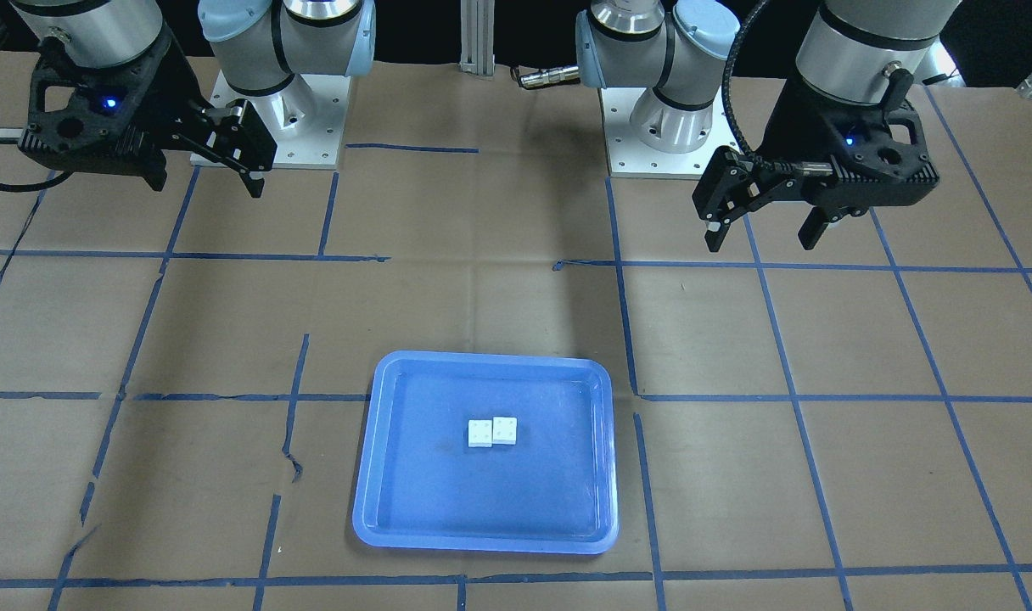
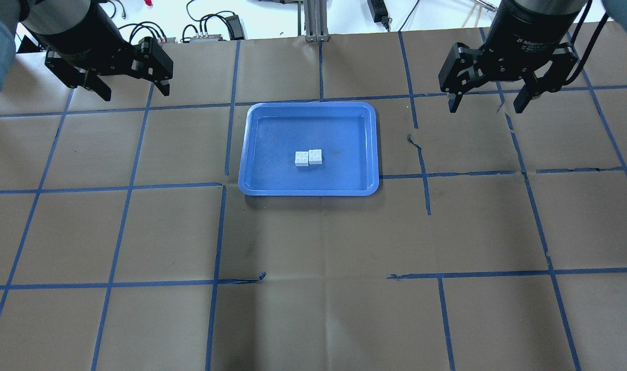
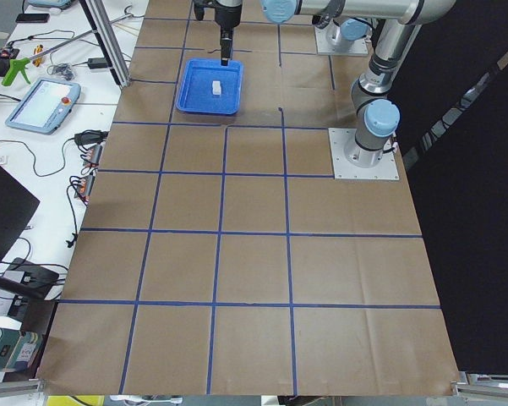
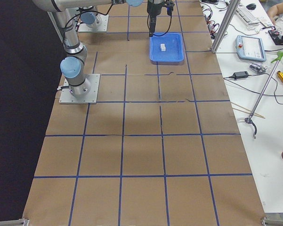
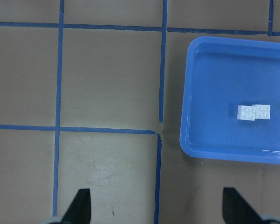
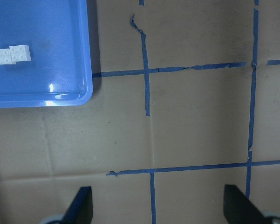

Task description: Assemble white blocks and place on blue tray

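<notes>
Front-facing view: the white blocks (image 1: 490, 431) sit touching, side by side, in the middle of the blue tray (image 1: 431, 492), the pair's long axis running left-right.

Overhead: the left gripper (image 2: 134, 91) and right gripper (image 2: 486, 105) hang wide open and empty, well apart from the tray and about equally near it.

Wrist views: the blocks lie inward of each gripper.

Showing silver-grey tubes and pale blue joint caps above each white square base plate (image 1: 630, 161), dotted with small screws. Wearing a matte black left gripper (image 1: 762, 242) and right gripper (image 1: 204, 182), each glowing with one small blue light on its ribbed housing. Trailing a black cable (image 1: 741, 85) above the base plate
</notes>
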Available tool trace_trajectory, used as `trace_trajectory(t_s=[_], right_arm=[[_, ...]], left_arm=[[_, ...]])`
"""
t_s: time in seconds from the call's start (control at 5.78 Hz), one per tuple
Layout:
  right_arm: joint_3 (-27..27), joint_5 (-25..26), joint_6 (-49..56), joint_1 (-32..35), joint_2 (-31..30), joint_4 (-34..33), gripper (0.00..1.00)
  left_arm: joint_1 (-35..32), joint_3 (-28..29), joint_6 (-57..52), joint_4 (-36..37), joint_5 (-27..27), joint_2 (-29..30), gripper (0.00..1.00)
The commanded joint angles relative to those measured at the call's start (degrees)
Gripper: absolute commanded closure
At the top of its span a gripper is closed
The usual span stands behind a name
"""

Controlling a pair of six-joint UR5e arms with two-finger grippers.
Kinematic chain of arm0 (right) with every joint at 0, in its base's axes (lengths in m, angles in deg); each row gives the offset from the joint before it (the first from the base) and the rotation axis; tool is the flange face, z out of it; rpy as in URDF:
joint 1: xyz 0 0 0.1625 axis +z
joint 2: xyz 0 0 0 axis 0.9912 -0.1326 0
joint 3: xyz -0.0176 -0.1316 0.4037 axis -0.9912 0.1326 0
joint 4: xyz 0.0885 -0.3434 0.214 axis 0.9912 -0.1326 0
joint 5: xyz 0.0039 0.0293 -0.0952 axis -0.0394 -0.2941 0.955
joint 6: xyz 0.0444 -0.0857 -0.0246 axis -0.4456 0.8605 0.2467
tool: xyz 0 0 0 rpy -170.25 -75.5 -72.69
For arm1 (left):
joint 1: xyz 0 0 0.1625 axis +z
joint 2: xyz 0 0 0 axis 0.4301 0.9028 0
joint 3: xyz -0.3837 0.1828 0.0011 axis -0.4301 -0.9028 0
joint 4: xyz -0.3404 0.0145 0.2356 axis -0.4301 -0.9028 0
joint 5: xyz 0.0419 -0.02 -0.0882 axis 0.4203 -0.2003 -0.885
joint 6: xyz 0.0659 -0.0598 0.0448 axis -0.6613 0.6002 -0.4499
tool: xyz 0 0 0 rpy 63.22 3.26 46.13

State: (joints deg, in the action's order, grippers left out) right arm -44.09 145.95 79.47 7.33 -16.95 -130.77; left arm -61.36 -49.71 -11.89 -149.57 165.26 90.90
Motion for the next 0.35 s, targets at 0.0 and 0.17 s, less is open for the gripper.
trace_trajectory(t_s=[0.0,0.17], right_arm=[[0.0,0.0,0.0,0.1,0.1,-0.1,0.00],[-0.1,0.0,0.0,0.1,0.1,-0.1,0.00]], left_arm=[[0.0,0.0,0.0,0.0,0.0,0.0,0.00],[0.0,0.0,0.0,0.0,0.1,0.0,0.00]])
